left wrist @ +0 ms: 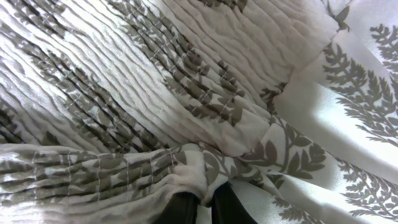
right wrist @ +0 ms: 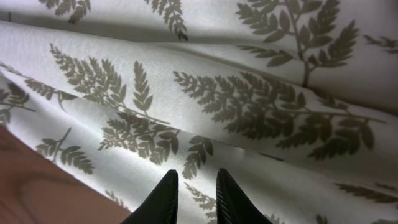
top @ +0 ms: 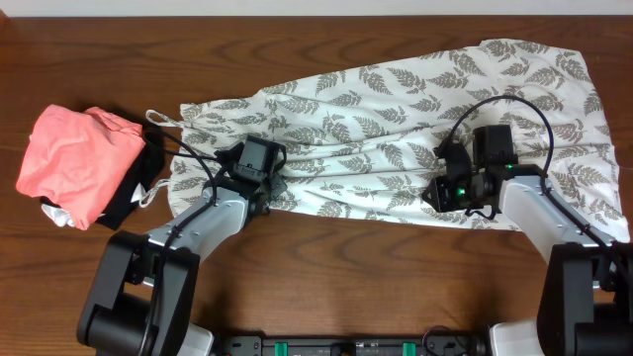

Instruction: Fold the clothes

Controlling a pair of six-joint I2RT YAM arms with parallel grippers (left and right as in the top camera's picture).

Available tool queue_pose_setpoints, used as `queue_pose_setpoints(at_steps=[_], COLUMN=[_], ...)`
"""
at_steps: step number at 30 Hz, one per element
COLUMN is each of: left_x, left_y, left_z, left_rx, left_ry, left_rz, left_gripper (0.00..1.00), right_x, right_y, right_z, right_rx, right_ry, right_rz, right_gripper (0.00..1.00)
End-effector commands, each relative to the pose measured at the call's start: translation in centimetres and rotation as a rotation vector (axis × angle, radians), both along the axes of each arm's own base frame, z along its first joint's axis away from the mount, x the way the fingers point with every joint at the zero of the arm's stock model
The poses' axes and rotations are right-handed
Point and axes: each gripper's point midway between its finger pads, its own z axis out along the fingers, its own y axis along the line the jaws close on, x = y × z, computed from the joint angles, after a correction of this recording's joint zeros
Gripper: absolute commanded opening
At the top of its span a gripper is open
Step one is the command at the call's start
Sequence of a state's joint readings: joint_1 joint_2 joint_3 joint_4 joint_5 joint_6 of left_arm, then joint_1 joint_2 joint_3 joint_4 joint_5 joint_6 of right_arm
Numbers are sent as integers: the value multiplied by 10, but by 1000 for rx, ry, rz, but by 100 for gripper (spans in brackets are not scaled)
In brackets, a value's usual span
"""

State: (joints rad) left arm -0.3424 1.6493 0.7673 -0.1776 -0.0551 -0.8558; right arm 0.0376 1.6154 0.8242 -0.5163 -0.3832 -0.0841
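The clothes [top: 396, 109] lie spread across the table, a long white garment printed with grey fern leaves, with thin straps [top: 161, 121] at its left end. My left gripper [top: 269, 186] sits on the gathered part near the garment's front edge. In the left wrist view it [left wrist: 206, 202] is shut on a small pinched fold of the fabric [left wrist: 186, 93]. My right gripper [top: 436, 194] hovers over the front hem further right. Its fingers [right wrist: 194, 177] stand narrowly open above flat fabric [right wrist: 249, 112], nothing between them.
A salmon-pink folded garment [top: 74, 158] lies at the left on a black cloth [top: 138, 186], close to the straps. Bare wood of the table [top: 326, 267] runs along the front, and its surface [right wrist: 37, 193] shows beside the hem.
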Motion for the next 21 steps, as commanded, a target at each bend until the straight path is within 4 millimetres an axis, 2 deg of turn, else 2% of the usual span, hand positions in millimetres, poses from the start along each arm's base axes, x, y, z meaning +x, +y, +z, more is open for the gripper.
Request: queue_pose_setpoints(at_steps=[1,13,21], left_x=[-14,-14,-14], left_y=[8,8,8], left_z=[-19,-19,-19], left_rx=[40,40,41], left_ry=[71,71,71], left_rz=[-9,-9,-9], left_gripper=[11,11,11], right_x=[-1,-5,-19], right_y=[3,1,-6], right_z=[-4,-7,-26], right_rx=[-25,-50,-89], right_ry=[-4,11,57], right_rz=[29,31,24], right_gripper=[20,20,20])
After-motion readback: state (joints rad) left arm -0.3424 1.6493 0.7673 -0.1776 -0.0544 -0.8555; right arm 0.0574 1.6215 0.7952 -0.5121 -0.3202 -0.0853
